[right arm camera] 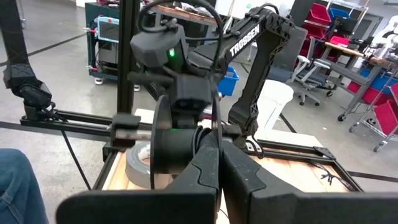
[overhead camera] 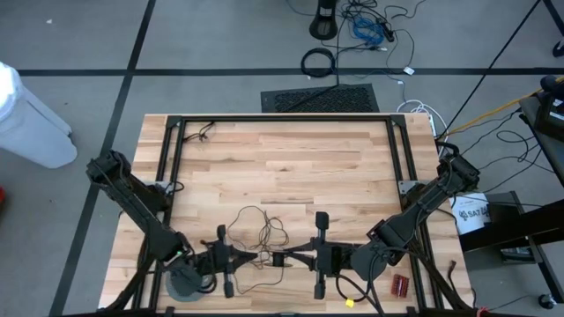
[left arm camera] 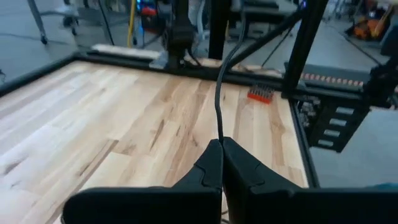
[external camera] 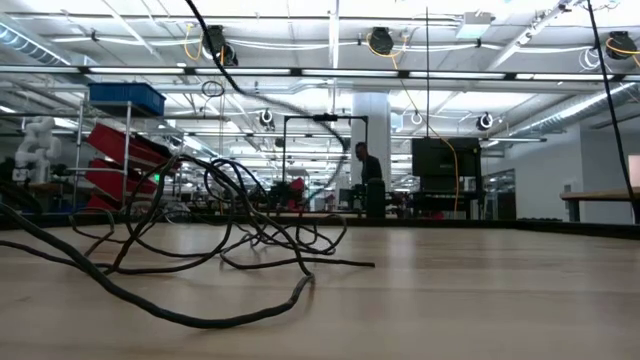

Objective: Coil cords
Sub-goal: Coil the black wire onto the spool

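1. The table [overhead camera: 291, 167] carries both arms at its 9 and 3 o'clock edges, facing each other.
2. The tape roll [overhead camera: 185, 280] sits at 7 o'clock, beside the left arm.
3. The cords [overhead camera: 260, 224] sprawl in loose loops just above the grippers; the low view shows tangled strands [external camera: 200, 215] lying across the wood.
4. The left gripper [left arm camera: 221, 152] is pinched fully shut on a strand of the cords rising from its fingertips.
5. The right gripper [right arm camera: 219, 146] is fully closed, pressed against the black disc [right arm camera: 163, 146] and, I judge, the wire there.
6. Risk: with both ends clamped, pulling apart could snag the loops into a knot or slip the thin wire free.
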{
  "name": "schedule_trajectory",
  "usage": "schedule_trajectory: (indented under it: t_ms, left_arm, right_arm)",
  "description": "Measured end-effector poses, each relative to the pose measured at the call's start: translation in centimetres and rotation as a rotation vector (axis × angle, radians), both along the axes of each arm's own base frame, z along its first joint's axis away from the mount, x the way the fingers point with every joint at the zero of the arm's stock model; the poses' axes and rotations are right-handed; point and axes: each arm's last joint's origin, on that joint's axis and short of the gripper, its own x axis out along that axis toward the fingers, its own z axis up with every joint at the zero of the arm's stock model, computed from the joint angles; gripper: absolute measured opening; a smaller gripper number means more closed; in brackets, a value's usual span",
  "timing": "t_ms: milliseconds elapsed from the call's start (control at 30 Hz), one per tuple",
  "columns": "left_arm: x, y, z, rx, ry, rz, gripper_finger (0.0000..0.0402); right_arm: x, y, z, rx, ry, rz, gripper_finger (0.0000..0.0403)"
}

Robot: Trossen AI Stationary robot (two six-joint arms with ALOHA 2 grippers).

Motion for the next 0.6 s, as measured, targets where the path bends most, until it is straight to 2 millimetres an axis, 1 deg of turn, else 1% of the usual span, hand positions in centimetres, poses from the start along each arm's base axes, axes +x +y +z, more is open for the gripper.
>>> schedule_trajectory:
  t_ms: [233, 433, 600]
  left_arm:
    - [-1.0, -0.5, 0.4, 0.030, -0.031, 0.048, 0.0002]
    - [-2.5, -0.7, 2.0, 0.010, -0.067, 0.017, 0.0002]
    - [-4.0, -1.0, 3.1, 0.001, -0.091, -0.012, 0.0002]
  right_arm:
    - [0.0, 0.1, -0.1, 0.023, 0.012, 0.047, 0.0000]
    - [-0.1, 0.1, -0.6, -0.002, 0.059, 0.045, 0.0000]
    - [0.1, 0.0, -1.4, -0.067, 0.102, 0.030, 0.0000]
